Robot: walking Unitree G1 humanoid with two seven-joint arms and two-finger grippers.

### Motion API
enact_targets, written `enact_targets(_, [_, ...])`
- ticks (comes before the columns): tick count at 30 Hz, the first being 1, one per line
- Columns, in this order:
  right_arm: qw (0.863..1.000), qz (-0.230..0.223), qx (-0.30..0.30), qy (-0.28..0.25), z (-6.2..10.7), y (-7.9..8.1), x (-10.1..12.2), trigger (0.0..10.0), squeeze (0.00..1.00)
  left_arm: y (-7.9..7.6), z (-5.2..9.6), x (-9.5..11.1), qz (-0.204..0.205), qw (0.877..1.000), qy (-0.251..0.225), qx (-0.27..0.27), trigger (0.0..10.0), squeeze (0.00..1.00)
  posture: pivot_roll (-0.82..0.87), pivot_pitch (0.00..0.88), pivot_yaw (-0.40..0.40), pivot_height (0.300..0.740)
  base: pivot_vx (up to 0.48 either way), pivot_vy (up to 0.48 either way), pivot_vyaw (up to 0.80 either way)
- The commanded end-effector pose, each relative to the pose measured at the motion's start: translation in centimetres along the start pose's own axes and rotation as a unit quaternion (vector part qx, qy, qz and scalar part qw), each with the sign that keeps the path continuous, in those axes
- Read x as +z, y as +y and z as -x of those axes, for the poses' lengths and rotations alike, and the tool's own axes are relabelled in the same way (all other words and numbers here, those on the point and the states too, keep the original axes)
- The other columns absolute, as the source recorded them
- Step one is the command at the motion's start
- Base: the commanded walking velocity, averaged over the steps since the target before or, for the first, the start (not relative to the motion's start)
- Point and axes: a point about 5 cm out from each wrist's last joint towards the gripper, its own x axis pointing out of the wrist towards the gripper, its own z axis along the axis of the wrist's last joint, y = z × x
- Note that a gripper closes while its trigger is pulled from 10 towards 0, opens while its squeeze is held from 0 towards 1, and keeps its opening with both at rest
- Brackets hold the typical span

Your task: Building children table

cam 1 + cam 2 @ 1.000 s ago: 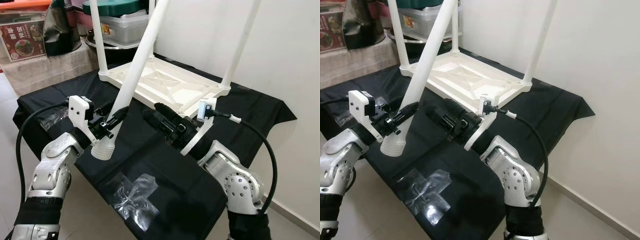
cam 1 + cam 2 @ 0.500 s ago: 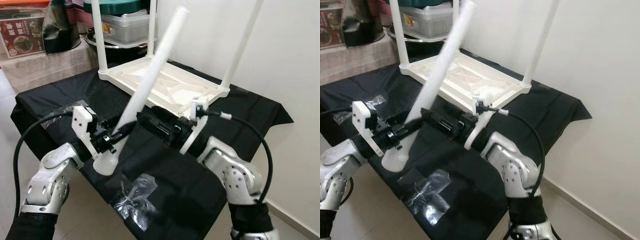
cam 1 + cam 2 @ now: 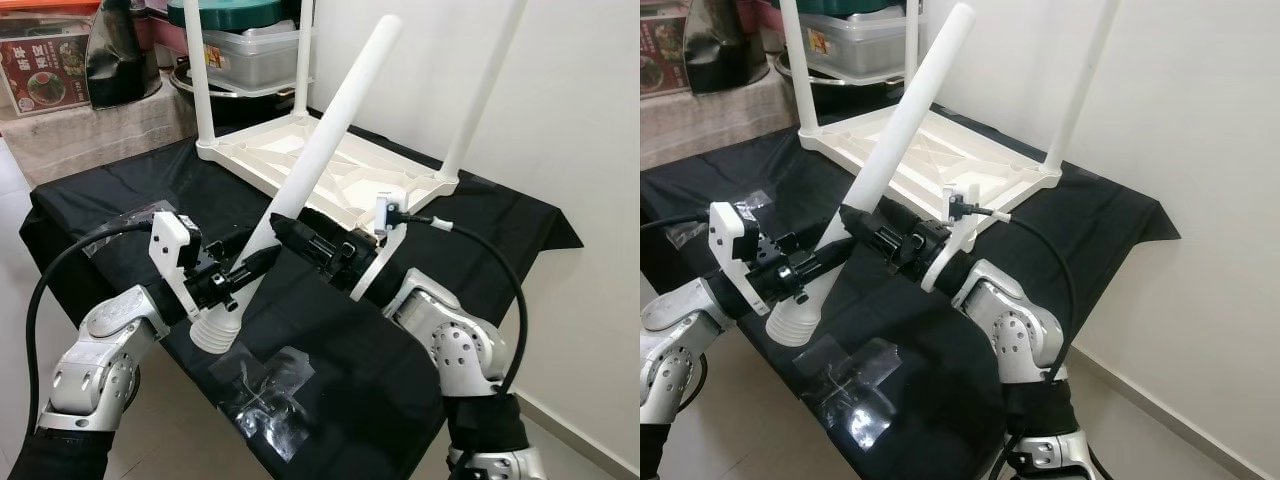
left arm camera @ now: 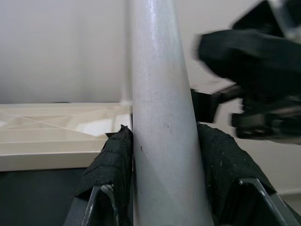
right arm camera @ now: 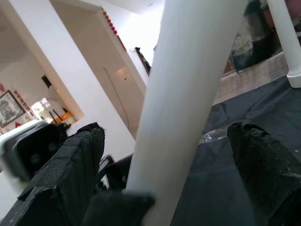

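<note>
Some strips of clear tape lie on the near end of the black cloth (image 3: 470, 215). Just past them, the left gripper (image 3: 245, 268) pinches the loose white table leg (image 3: 325, 150) near its ribbed bottom end, both fingers (image 4: 113, 165) pressed on its sides. The leg leans up and away. The right gripper (image 3: 285, 232) is right above it, its fingers spread wide on each side of the leg, not squeezing. Farther back, the white tabletop (image 3: 330, 165) lies upside down on the cloth, with other legs (image 3: 203, 85) standing up from its corners.

table legs (image 3: 489, 90) cut off above, box label (image 3: 40, 80) unreadable
</note>
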Motion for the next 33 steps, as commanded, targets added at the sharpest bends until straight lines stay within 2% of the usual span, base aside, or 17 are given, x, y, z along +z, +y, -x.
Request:
enact_targets(1, [1.0, -0.003, -0.002, -0.014, -0.1, -0.2, 0.4, 10.0, 0.0, -0.8, -0.1, -0.1, 0.002, 0.999, 0.008, -0.031, 10.0, 0.0, 0.15, 0.0, -0.113, 0.74, 0.0, 0.0, 0.0])
enact_targets(12, [1.0, -0.012, -0.007, -0.028, -1.0, -0.6, 0.8, 10.0, 0.0, -1.8, 0.0, -0.2, 0.003, 0.997, 0.024, -0.072, 10.0, 0.0, 0.16, 0.0, -0.112, 0.74, 0.0, 0.0, 0.0])
enact_targets(14, [0.998, -0.039, -0.02, -0.043, -1.0, -1.0, 1.0, 10.0, 0.0, -1.9, 0.1, -0.3, 0.004, 0.997, 0.025, -0.076, 10.0, 0.0, 0.15, 0.0, -0.111, 0.74, 0.0, 0.0, 0.0])
enact_targets(16, [0.998, -0.046, -0.023, -0.043, -0.9, -1.1, 1.0, 9.8, 0.0, -1.9, 0.0, -0.3, 0.005, 0.997, 0.025, -0.077, 10.0, 0.0, 0.15, 0.0, -0.111, 0.74, 0.0, 0.0, 0.0])
enact_targets(17, [0.998, -0.048, -0.022, -0.04, -0.9, -1.2, 0.8, 6.2, 0.0, -2.0, 0.0, -0.3, 0.005, 0.997, 0.024, -0.079, 10.0, 0.0, 0.15, 0.0, -0.112, 0.74, 0.0, 0.0, 0.0])
enact_targets(18, [0.998, -0.052, -0.02, -0.036, -0.8, -1.1, 0.6, 1.4, 0.0, -2.0, 0.0, -0.2, 0.005, 0.996, 0.024, -0.082, 10.0, 0.0, 0.15, 0.0, -0.111, 0.74, 0.0, 0.0, 0.0])
enact_targets(20, [0.998, -0.054, -0.019, -0.033, -0.7, -1.1, 0.4, 1.4, 0.0, -2.0, 0.0, -0.2, 0.004, 0.996, 0.024, -0.084, 10.0, 0.0, 0.15, 0.0, -0.111, 0.74, 0.0, 0.0, 0.0])
enact_targets(21, [0.998, -0.057, -0.018, -0.03, -0.7, -1.1, 0.3, 0.0, 0.0, -2.1, 0.0, -0.3, 0.004, 0.996, 0.025, -0.088, 10.0, 0.0, 0.15, 0.0, -0.111, 0.74, 0.0, 0.0, 0.0])
enact_targets(33, [0.997, -0.072, -0.007, -0.028, -0.5, -0.8, -0.4, 0.0, 0.0, -2.0, 0.0, -0.4, 0.0, 0.995, 0.032, -0.098, 10.0, 0.0, 0.15, 0.0, -0.109, 0.74, 0.0, 0.0, 0.0])
